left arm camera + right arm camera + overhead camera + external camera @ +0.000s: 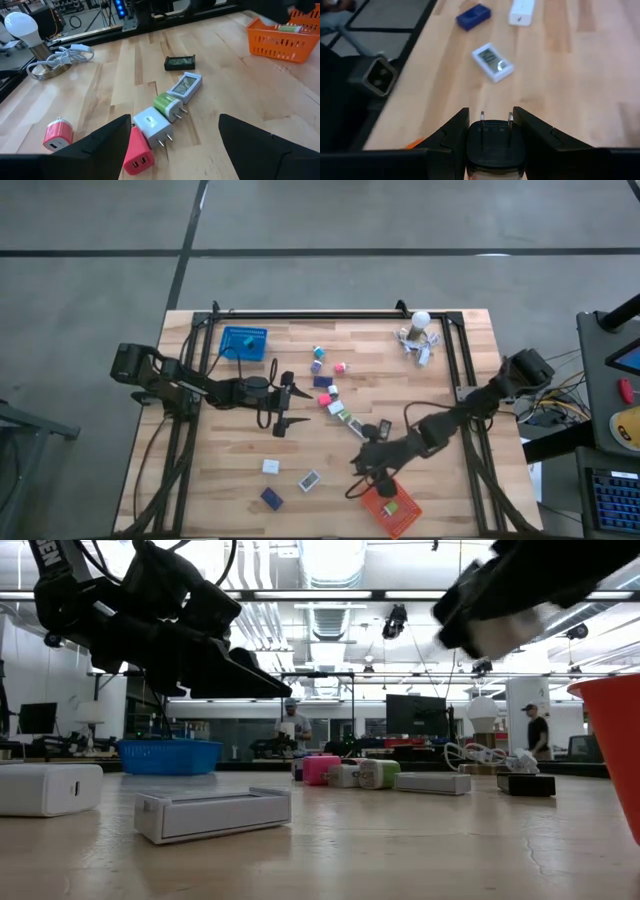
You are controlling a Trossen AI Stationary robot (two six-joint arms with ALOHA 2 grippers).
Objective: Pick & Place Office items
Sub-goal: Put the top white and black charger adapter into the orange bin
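One white plug (495, 142), small, stiff, probably light, sits clamped by its flat sides in the right pincer (362, 470) just beside the orange basket (392, 510), while the left pincer (172, 145) hangs open over the worktop's (440, 470) chargers.

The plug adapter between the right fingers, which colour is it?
White plug adapter, with a black face and two metal prongs; the right wrist view shows it best.

Bright overhead strip lights (330, 560), soft shadows, blurred near hand (520, 600).

Left gripper (284, 408) fingers spread wide, mid-table; right gripper (362, 478) fingers clamped, near front edge.
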